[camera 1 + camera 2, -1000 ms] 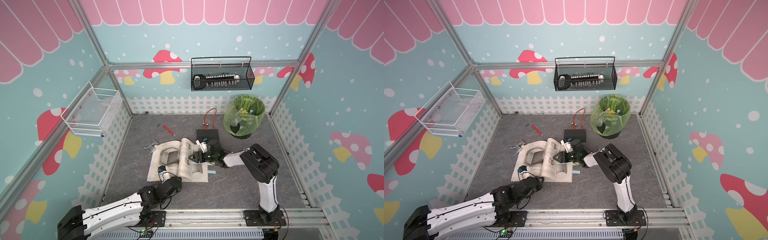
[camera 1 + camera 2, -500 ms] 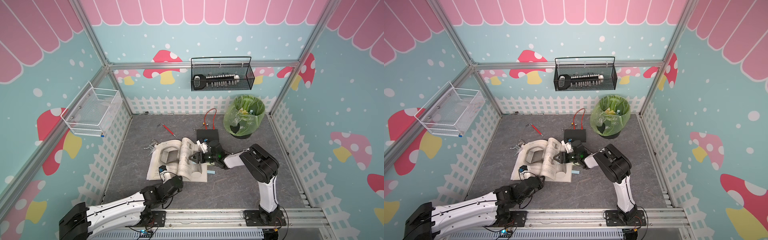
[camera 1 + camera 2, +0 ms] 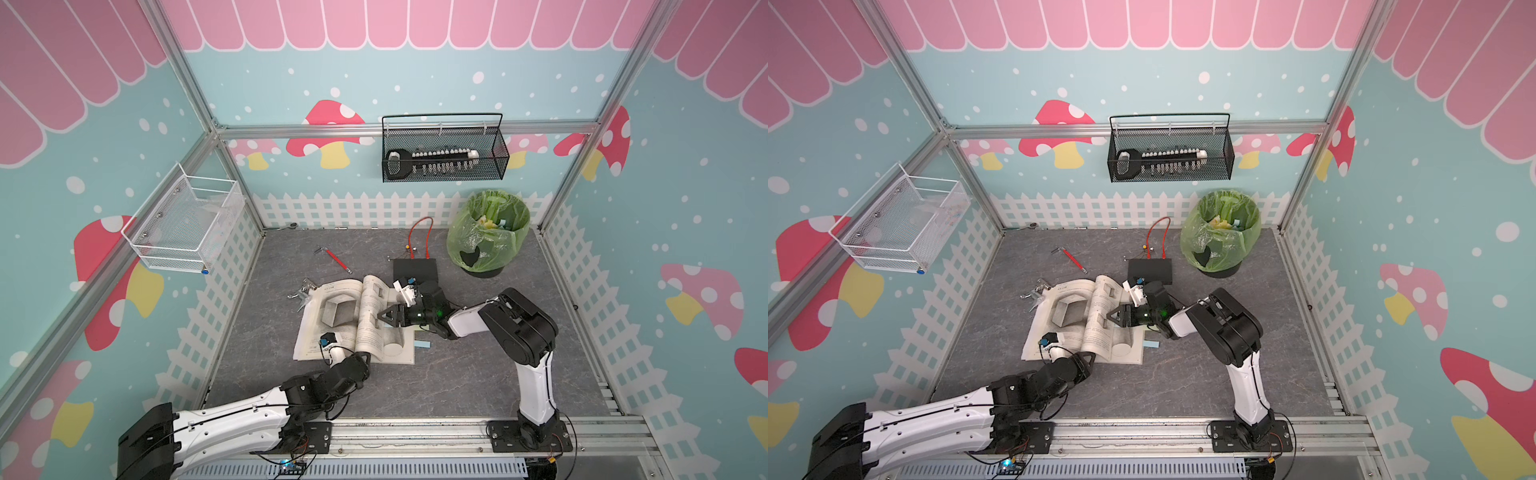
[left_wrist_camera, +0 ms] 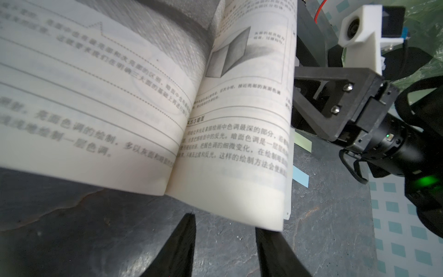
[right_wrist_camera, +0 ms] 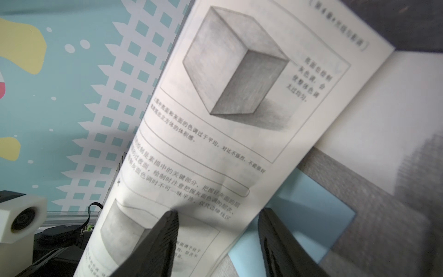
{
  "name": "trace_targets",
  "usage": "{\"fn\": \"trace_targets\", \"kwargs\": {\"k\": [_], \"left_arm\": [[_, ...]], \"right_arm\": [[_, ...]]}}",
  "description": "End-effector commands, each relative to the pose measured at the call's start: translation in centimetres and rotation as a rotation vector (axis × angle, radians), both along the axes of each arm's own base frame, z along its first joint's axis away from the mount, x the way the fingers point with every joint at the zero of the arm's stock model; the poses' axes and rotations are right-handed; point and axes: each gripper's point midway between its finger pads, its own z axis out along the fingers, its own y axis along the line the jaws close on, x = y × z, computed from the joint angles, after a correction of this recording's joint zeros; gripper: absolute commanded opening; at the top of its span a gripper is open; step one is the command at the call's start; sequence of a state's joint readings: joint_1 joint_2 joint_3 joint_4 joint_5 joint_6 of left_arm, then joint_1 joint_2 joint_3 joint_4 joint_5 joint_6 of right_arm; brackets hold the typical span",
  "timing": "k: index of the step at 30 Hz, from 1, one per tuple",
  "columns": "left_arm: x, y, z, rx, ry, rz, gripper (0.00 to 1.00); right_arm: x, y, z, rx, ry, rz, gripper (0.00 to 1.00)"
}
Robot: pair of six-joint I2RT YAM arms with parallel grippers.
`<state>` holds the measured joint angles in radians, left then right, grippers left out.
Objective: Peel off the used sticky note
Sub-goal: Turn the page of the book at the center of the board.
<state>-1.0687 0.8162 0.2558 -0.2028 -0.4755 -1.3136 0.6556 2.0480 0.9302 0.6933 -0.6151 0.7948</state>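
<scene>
little has moved since the earlier frames: our left pincer (image 4: 224, 221) has edged slightly closer to the book (image 3: 332, 291), and the right pincer (image 3: 382, 318) stays at the page edge.

in both top views the open book lies on the counter (image 3: 457, 382). the right pincer sits low over its right-hand page, and a blue sticky note (image 3: 422, 344) pokes out past that page's edge.

in the left wrist view the left pincer stands half wide and empty, just short of the book. the blue note is tucked under the leaves, with a green tab (image 4: 303, 144) near it.

in the right wrist view the fingers (image 5: 165, 239) stand apart and clamp nothing. a lifted leaf (image 5: 215, 120) leans across the gap, and a blue note (image 5: 299, 215) lies flat on the page beneath it; we can't tell if it's the same one.

we judge nothing is peeled yet: baring the note is under way, while pinching and pulling it remain.
</scene>
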Motion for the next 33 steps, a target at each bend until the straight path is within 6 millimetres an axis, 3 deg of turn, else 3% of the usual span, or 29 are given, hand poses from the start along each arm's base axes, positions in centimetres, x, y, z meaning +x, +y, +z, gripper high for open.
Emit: {"fn": "trace_targets", "kwargs": {"k": [1,17,26,33], "left_arm": [[0.8,-0.5,1.7,-0.032,-0.051,0.021,0.46],[2.1,-0.3,4.8,-0.122,-0.178,0.077,0.51],[2.1,0.4,4.1,-0.149,-0.179,0.119,0.51],[2.1,1.4,3.6,-0.192,-0.189,0.167,0.52]], "right_arm": [[-1.8,-0.4,-3.2,-0.05,0.088,0.019,0.59],[-2.7,-1.3,-3.4,-0.055,0.094,0.011,0.6],[-3.8,-2.7,-4.6,-0.092,0.116,-0.019,0.6],[-4.5,-3.8,-6.2,-0.131,0.155,-0.054,0.49]]}}
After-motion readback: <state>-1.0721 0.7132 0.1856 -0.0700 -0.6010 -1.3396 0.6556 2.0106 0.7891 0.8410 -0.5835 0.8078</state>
